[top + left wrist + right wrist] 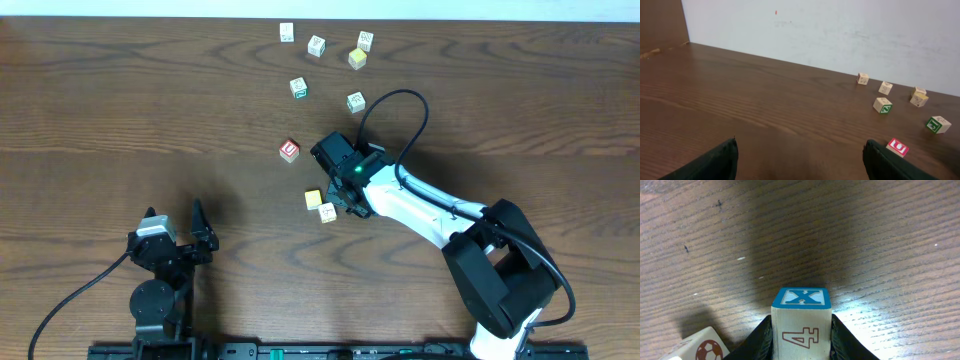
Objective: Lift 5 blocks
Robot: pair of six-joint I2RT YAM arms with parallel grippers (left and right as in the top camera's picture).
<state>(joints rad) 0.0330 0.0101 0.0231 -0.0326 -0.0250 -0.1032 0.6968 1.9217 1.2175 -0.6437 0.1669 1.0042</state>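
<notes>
Overhead layout: I see the blocks point(316, 45), small square-edged cubes, scattered over a dark brown wood-grain counter point(120, 90). Most lie toward the far edge, well apart from my left arm.
Right gripper point(801, 332): clenched on the X block point(801, 298), with its black fingers point(762, 335) pressed against two opposite sides.
X block: pale bare wood. The end face shows a white X on a blue panel, and the side facing the camera carries an outlined red-brown 4. I cannot tell whether it is clear of the counter.
Soccer-ball block point(702, 347): pale wood with a red-brown football print. It sits tilted in the corner of the right wrist view, just beside one finger.
Beside the right gripper from above: a yellow-topped block point(313, 199) and a pale block point(327, 212) with a dark print on top lie close together. I cannot tell whether they touch.
Red block point(897, 147): lying flat near my right gripper, its red top has a white U inside a white border.
Green-printed blocks point(882, 105): two, of pale wood with green-framed faces. The prints are too small to read.
Left gripper point(800, 165): released, its dark fingers spread wide over the counter.
Wall point(815, 30): matte white and faintly scuffed, with one small red mark.
Counter surface: fine parallel grain lines with a slight sheen.
</notes>
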